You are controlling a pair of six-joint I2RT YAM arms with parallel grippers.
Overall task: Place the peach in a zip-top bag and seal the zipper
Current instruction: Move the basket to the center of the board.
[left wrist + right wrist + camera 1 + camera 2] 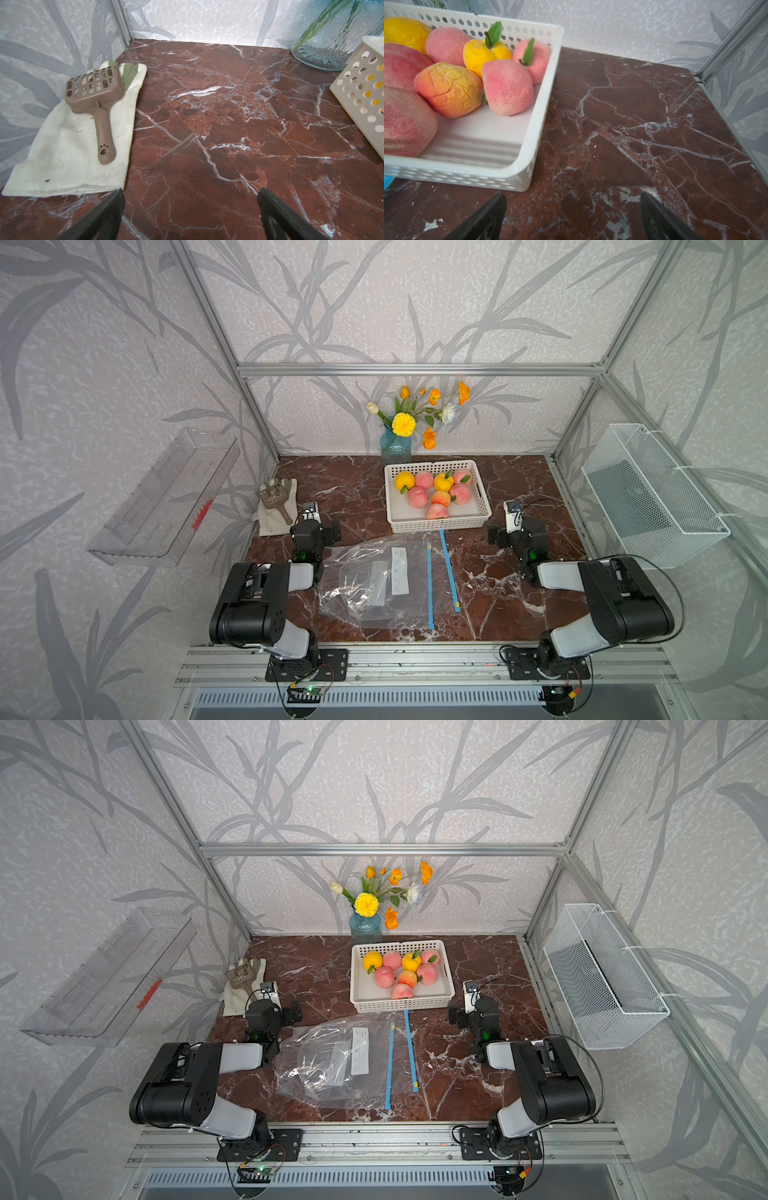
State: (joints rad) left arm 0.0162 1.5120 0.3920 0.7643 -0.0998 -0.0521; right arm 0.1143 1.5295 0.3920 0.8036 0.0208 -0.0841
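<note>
Zip-top bag (365, 585), mouth rightward

The zip-top bag (374, 585) lies flat on the table (353, 489), in the near middle between the two arms, with its zipper strips (430, 585) along its right side. Just behind it stands the basket (440, 524), with the peaches (417, 497) and other fruit (405, 481) in it. Behind the basket, against the back wall, stands the vase (395, 448). At the table's left edge lies a glove (270, 522) with a scoop (272, 492) on top of it. The left hand (190, 193) is over the table just right of the glove. The right hand (573, 197) is over the table beside the basket's near right corner. A wire basket (652, 497) hangs on the right wall and a tray (166, 502) on the left wall.
</note>
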